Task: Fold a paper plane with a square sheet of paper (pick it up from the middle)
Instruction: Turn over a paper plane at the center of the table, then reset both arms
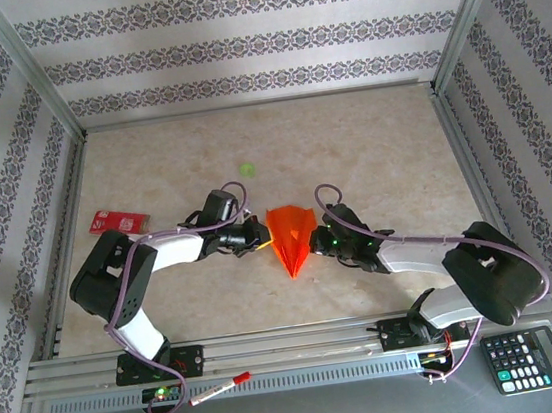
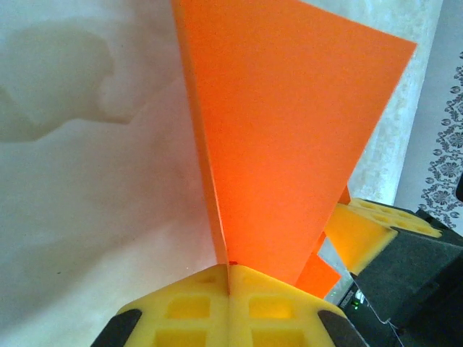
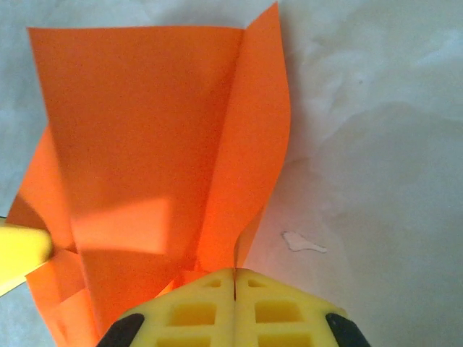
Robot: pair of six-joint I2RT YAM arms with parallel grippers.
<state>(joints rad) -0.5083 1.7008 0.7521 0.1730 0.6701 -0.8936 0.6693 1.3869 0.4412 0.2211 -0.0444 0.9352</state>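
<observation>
Where the table [image 1: 369, 145] is seen from above, the paper [image 1: 292, 237] is found near its middle, folded into a wedge whose tip is pointed toward 6 o'clock. It is flanked by both arms: the left gripper [image 1: 262, 236] is set at its 9 o'clock edge and the right gripper [image 1: 319, 241] at its 3 o'clock edge. In the left wrist view, the left gripper's yellow fingers [image 2: 195, 311] are seen pressed together, with the paper's edge pinched between them and one flap raised upright along a crease. In the right wrist view, the right gripper's fingers [image 3: 275, 311] are likewise clamped on the paper, whose side flap is lifted off the table. A green spot [image 1: 246, 170] is seen at the paper's 11 o'clock, a red card [image 1: 119, 222] at its 9 o'clock, well apart, and a calculator [image 1: 527, 359] at 4 o'clock, past the table's rail.
</observation>
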